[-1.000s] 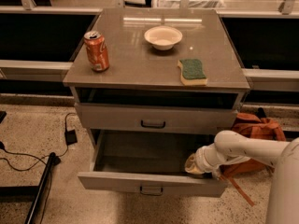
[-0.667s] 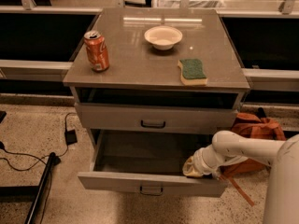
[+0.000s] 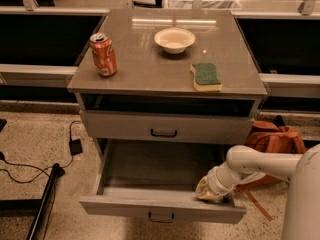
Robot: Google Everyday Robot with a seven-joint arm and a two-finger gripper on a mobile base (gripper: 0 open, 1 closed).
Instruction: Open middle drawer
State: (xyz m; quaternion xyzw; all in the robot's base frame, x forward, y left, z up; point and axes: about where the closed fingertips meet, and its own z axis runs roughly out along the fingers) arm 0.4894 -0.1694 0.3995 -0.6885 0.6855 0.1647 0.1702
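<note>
The middle drawer (image 3: 150, 204) is the second grey front of the cabinet, with a small dark bar handle (image 3: 161, 216). It stands pulled far out, and its bare inside shows. My gripper (image 3: 210, 193) is at the end of the white arm coming in from the right. It sits inside the drawer, against the back of the front panel near its right end. The top drawer (image 3: 164, 127) above is closed. The lowest drawer is hidden under the open one.
On the cabinet top (image 3: 150, 69) stand an orange soda can (image 3: 103, 54), a white bowl (image 3: 174, 39) and a green sponge (image 3: 206, 76). An orange backpack (image 3: 272, 136) lies on the floor to the right. Cables and a dark stand (image 3: 42, 204) lie to the left.
My gripper has moved a little toward the camera, and the middle drawer has come out slightly further with it. The things on top have not moved.
</note>
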